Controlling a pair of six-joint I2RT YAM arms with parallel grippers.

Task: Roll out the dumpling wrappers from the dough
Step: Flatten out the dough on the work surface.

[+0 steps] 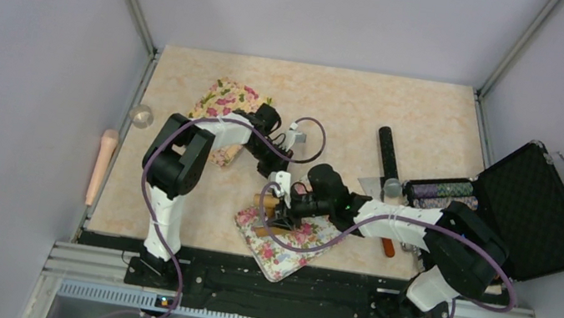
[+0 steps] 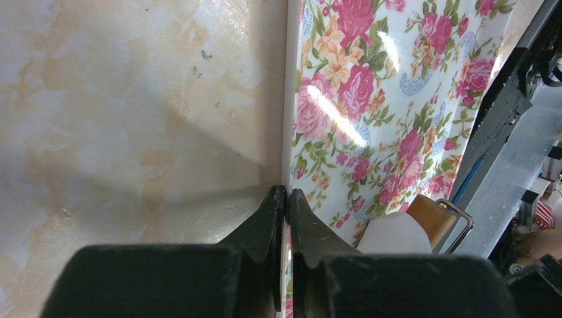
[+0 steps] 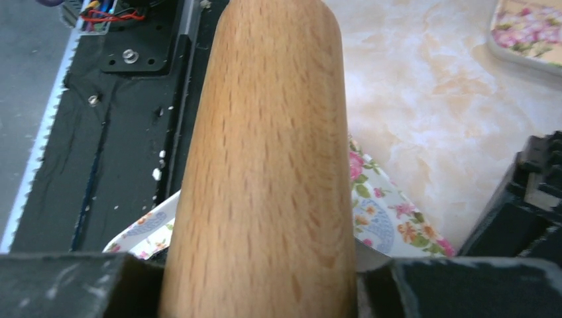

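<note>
Top external shows my right gripper (image 1: 286,210) clamped round a wooden rolling pin (image 3: 265,146), held over the floral board (image 1: 294,254) at the middle of the table's (image 1: 404,110) near edge. Meanwhile my left gripper (image 2: 286,195) is pinched tight on that board's thin white rim. Honestly can't make out the dumpling wrappers, since the pin and my right gripper cover part of the board. Left wrist shows a white rounded lump (image 2: 394,233) beside something wooden, and I can't tell if it's dough. A second floral board (image 1: 223,104) sits toward the far left corner.
</note>
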